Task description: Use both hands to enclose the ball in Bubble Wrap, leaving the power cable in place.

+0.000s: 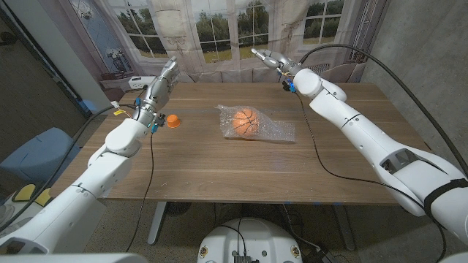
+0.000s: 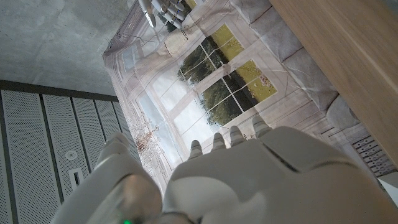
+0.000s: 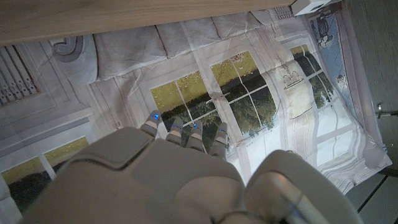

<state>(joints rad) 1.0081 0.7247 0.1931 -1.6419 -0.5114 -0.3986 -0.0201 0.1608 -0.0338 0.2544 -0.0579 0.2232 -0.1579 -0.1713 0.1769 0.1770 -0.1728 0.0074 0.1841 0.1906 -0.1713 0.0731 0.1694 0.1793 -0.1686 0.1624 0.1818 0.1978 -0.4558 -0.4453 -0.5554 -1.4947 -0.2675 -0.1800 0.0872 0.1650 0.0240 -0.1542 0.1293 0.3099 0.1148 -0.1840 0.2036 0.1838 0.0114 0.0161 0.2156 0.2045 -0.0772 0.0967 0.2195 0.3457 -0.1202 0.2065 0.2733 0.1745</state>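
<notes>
An orange basketball-style ball (image 1: 246, 122) lies in a crumpled sheet of clear bubble wrap (image 1: 276, 132) near the middle of the wooden table (image 1: 219, 168). The wrap bunches up around the ball; I cannot tell whether a layer covers it. My left hand (image 1: 164, 78) is raised over the table's far left part, fingers stretched out and holding nothing. My right hand (image 1: 268, 58) hovers above the far edge, behind the ball, fingers also extended and empty. Both hands are well apart from the wrap. In the wrist views, my left hand (image 2: 249, 177) and right hand (image 3: 155, 180) point at the window backdrop.
A small orange object (image 1: 172, 121) lies on the table to the left of the wrap, close under my left forearm. A white box (image 1: 139, 82) sits at the far left edge. Black cables hang along both arms. A printed window backdrop (image 1: 219, 29) stands behind the table.
</notes>
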